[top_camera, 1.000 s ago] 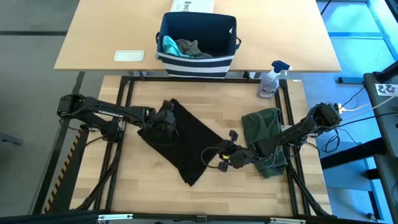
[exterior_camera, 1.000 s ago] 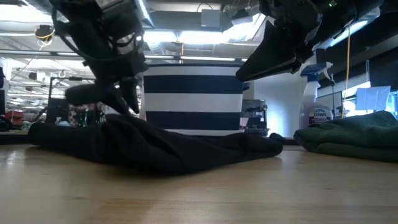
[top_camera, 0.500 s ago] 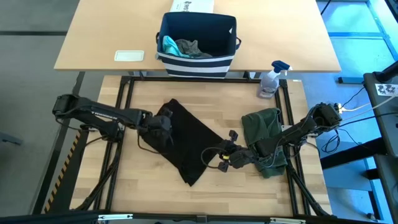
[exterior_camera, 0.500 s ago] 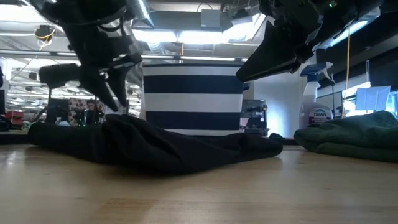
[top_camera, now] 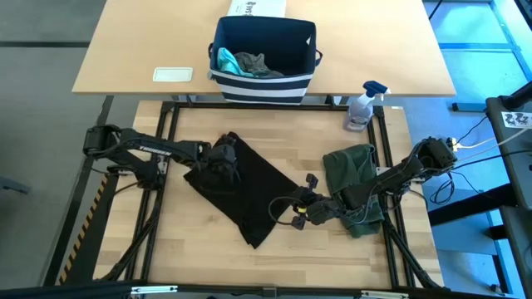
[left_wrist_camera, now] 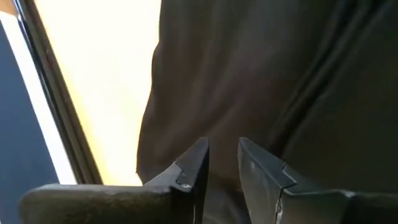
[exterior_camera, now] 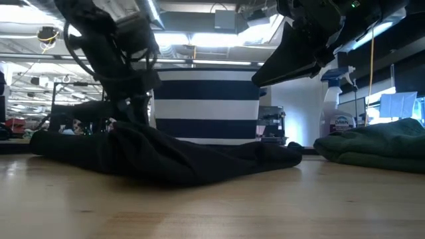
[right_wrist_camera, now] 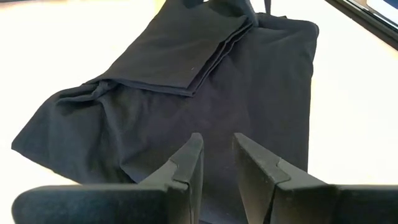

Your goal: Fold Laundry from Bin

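The black T-shirt (top_camera: 247,188) lies partly folded on the slatted wooden table (top_camera: 183,249), a long dark strip whose long axis runs on a slant, from its far end near the table's left-centre down to a narrow corner nearer the front edge. In the low view it shows as a low rumpled mound (exterior_camera: 159,156) flat on the wood. The left gripper (top_camera: 223,163) sits at the shirt's far-left end, its arm stretched almost level from the left side of the frame with the wrist bent down over the cloth; its wrist view shows the two fingers (left_wrist_camera: 193,165) a narrow slot apart just above the black cloth, and whether they pinch a fold there I cannot tell. The right gripper (top_camera: 301,211) hangs at the shirt's near-right edge, its arm reaching in low from the right across the olive-green piece (top_camera: 352,174); its fingers (right_wrist_camera: 186,163) stand a narrow gap apart, with nothing between them, pointing over the black cloth. The olive-green piece lies bunched on the table's right side, well apart from the shirt. Beyond the table's far edge stands the bin (top_camera: 264,51) on a second tabletop, a teal piece (top_camera: 225,60) and a grey piece (top_camera: 256,64) inside it. A spray bottle (top_camera: 363,104) stands near the far right corner.
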Robot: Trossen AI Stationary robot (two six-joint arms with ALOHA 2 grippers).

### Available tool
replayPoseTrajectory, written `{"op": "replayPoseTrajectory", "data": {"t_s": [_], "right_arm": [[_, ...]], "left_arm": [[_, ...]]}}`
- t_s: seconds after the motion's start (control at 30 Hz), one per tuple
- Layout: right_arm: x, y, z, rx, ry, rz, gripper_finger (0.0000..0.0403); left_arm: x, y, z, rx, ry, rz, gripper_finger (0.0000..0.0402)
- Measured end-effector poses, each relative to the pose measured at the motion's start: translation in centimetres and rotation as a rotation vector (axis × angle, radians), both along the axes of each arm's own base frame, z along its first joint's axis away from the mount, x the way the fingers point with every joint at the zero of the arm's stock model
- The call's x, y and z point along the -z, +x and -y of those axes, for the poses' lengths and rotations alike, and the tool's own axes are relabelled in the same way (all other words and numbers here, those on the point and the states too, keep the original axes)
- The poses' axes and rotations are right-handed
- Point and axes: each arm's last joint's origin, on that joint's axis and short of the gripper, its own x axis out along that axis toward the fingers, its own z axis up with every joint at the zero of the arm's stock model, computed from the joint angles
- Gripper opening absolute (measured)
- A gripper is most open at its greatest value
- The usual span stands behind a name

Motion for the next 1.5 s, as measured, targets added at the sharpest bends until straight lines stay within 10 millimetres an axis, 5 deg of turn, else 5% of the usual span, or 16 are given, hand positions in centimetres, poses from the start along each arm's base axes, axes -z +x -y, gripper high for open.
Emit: {"op": "replayPoseTrajectory", "data": {"t_s": [0.2,0.3,0.47,0.57,1.0,1.27,1.5], "right_arm": [[0.0,0.0,0.0,0.000,0.002,0.003,0.0088],[0.1,-0.1,0.0,-0.002,-0.010,-0.015,0.0088],[0.7,-0.3,0.6,-0.016,-0.005,-0.097,0.0088],[1.2,-0.1,2.3,-0.007,0.110,-0.179,0.0088],[1.3,1.2,9.9,0.006,0.145,-0.265,0.0088],[1.2,1.3,10.1,-0.022,0.128,-0.264,0.0088],[1.2,1.3,10.1,-0.028,0.144,-0.260,0.0088]], "left_arm": [[-0.4,-0.4,-1.3,-0.056,0.035,0.009,0.0074],[-2.5,-0.3,-0.3,-0.050,0.056,0.062,0.0071],[-6.8,0.1,4.0,0.042,-0.015,0.235,0.0069],[-7.3,-0.1,7.3,0.125,-0.057,0.262,0.0069],[-2.2,0.3,19.0,0.381,-0.212,0.259,0.0069],[1.5,0.6,20.6,0.451,-0.164,0.136,0.0076],[1.0,1.0,20.9,0.433,-0.163,0.144,0.0147]]}}
